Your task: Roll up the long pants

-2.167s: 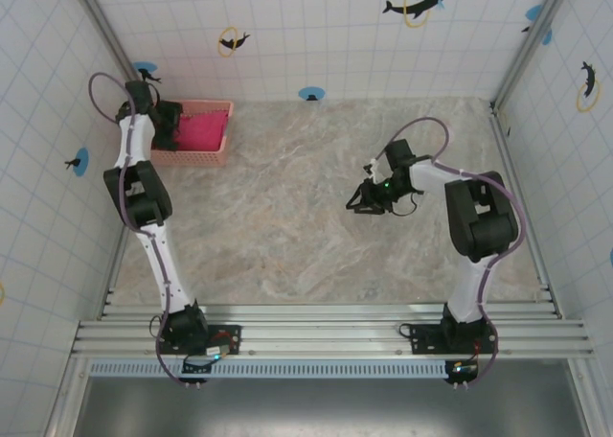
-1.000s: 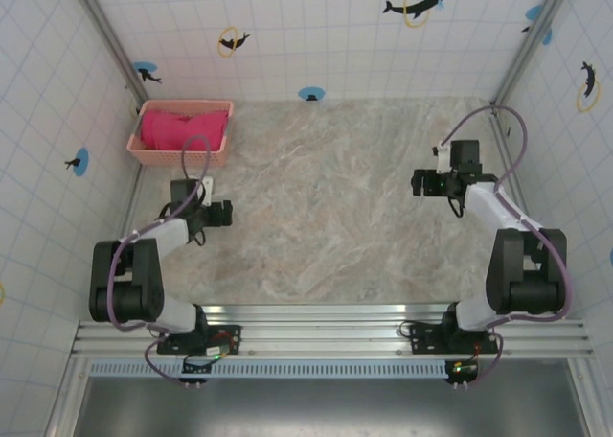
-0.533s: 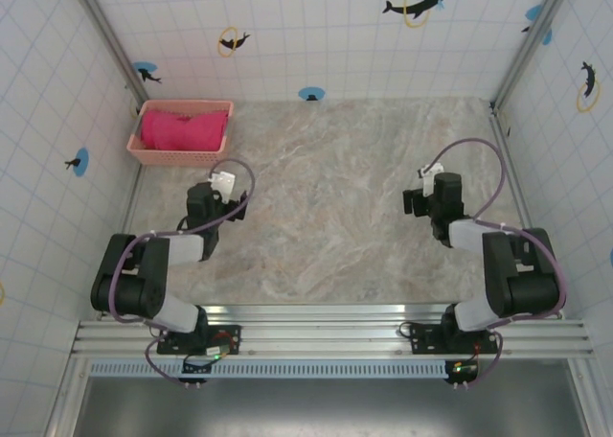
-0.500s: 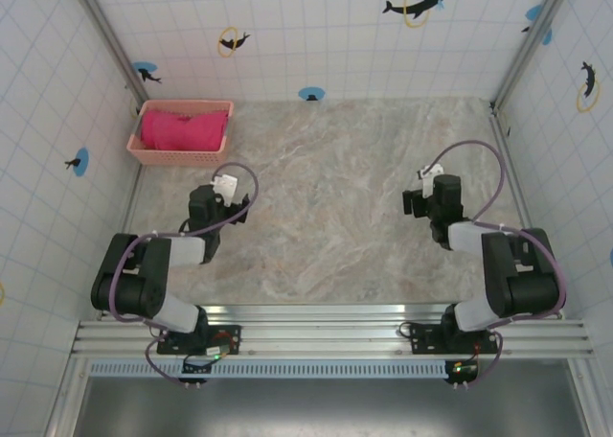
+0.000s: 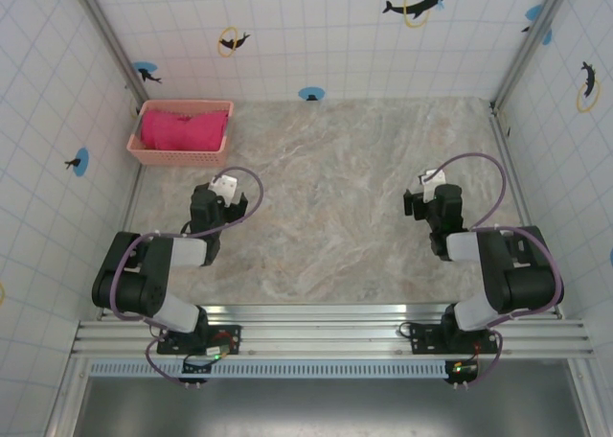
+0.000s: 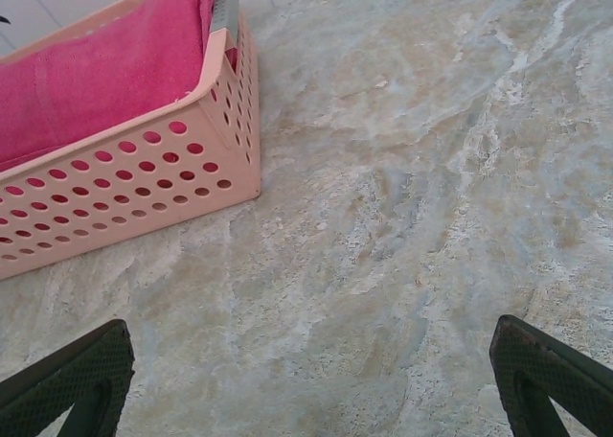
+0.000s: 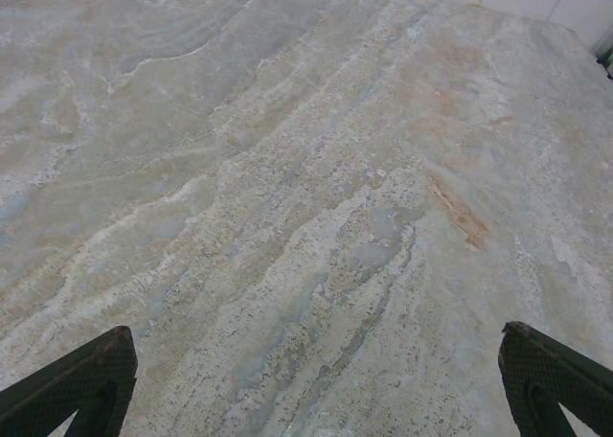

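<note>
The left gripper [image 6: 306, 389] stood wide open and empty, low over the marble table [image 6: 402, 217] and near the salmon basket [image 6: 144, 183]. The right gripper [image 7: 316, 384] gaped just as wide over bare stone, well apart from the basket. The long pants [image 5: 184, 128] lay as a compact bundle inside the basket, at the table's far left corner. By that look the rolling seemed done and the step was likely parking, best done slowly, jaws open, with the left arm clear of the basket's wall.
</note>
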